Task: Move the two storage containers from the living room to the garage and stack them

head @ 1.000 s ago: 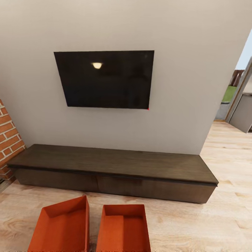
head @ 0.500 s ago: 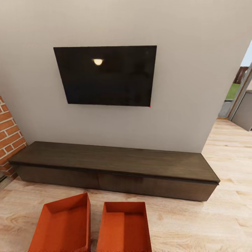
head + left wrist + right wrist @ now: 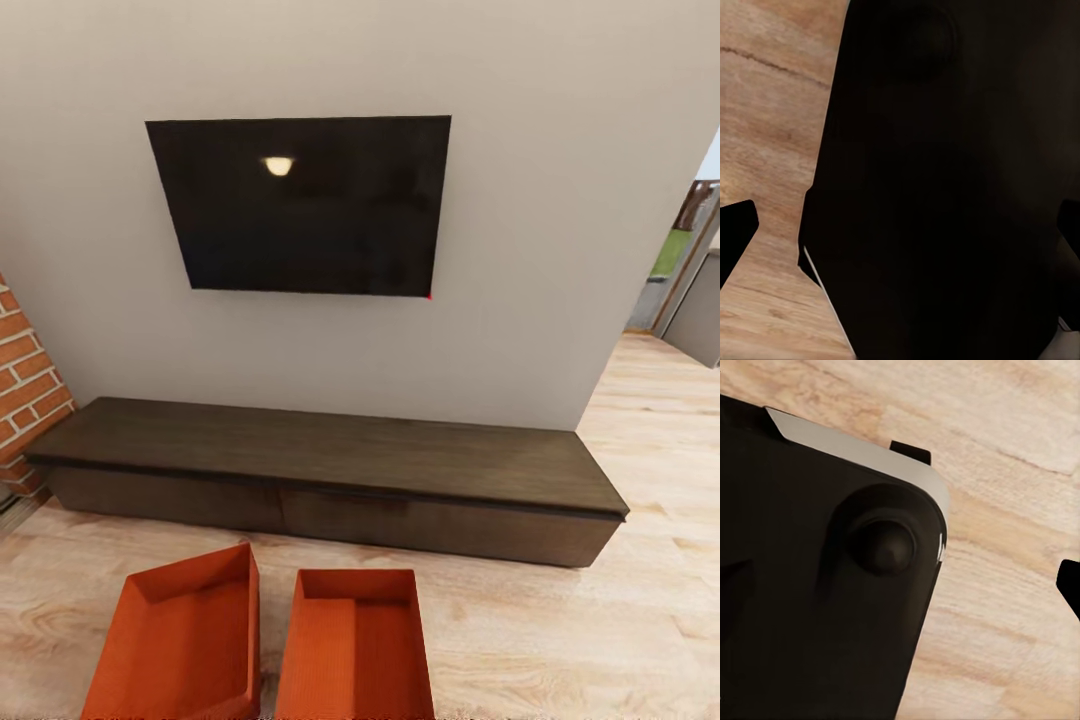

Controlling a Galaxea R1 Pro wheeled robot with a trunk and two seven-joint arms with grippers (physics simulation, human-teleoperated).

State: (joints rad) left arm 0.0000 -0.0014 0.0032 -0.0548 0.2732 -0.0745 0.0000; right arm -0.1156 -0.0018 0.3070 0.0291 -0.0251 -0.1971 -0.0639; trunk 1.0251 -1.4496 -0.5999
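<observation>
The left jaws are seen spread wide, with one dark fingertip at each edge of the left wrist view. Between them lie one large black body part of the robot and a strip of light wood plank floor. Nothing is held.

Of the right jaws, one fingertip is picked out against the planks. The other is lost against a black robot panel bearing one round knob, so it cannot be told whether these jaws are wide or narrow.

Further out, in the head view, the two storage containers are shown in the living room, both resting on the plank floor just in front of one long, low dark-brown bench. The left container is turned at a slight angle. The right container is set square to the bench. The two are close together but apart, with a narrow strip of floor between them. Both are open-topped, and their near ends are cut off by the picture's edge. How they lie in relation to either jaws cannot be told.

Above the bench, one black wall screen is mounted on a plain pale wall, with one lamp reflection in it. One red-brick fireplace is seen at the bench's left end, and one doorway opens at the far right.
</observation>
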